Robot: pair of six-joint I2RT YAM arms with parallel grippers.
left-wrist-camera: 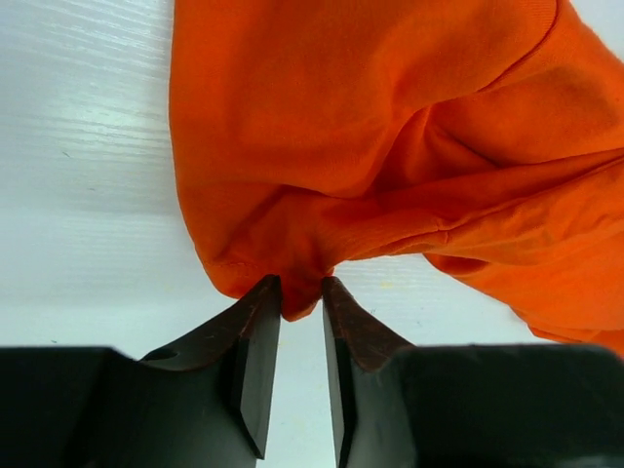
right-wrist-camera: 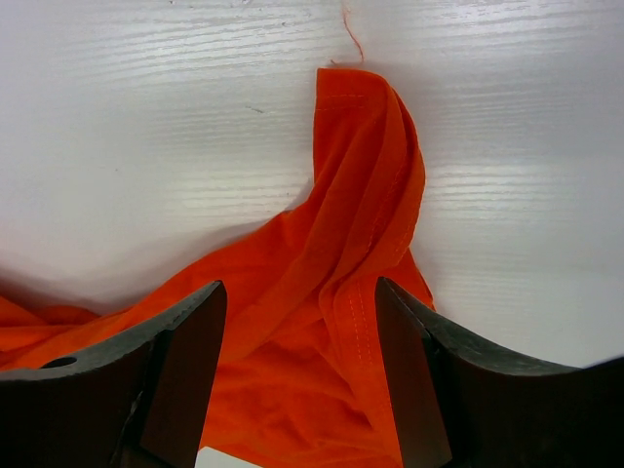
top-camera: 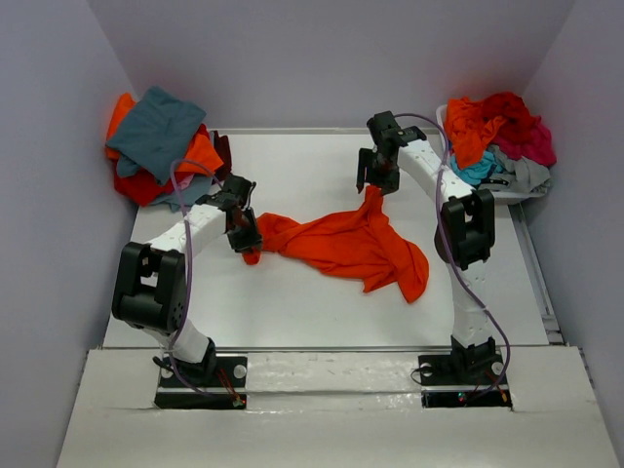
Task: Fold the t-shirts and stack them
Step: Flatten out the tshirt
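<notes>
Your left gripper (left-wrist-camera: 301, 290) has its fingers (left-wrist-camera: 258, 341) close together, closing on a bunched corner of the bright orange t-shirt (left-wrist-camera: 390, 146) right between the tips. Only a narrow slit shows behind the tips. From there the cloth fans out ahead of the fingers and off to their right, while the bare white table (left-wrist-camera: 78, 146) lies ahead to their left.

Your right gripper (right-wrist-camera: 299, 288) has its fingers wide apart and grips nothing. They straddle a raised fold of the same shirt. The fold runs up between them and ends in a narrow hemmed tip just beyond the fingertips, lying on the table. The cloth passes close by the right-hand finger; you cannot tell whether it touches.

From above, the shirt lies crumpled on the table between your two grippers. Beyond the left fingers, in the far corner, sits a stack of shirts (top-camera: 161, 136) with a teal-grey one on top. Beyond the right fingers, a white bin (top-camera: 524, 193) holds a heap of shirts (top-camera: 497, 127) in red, orange, magenta, turquoise and grey.
</notes>
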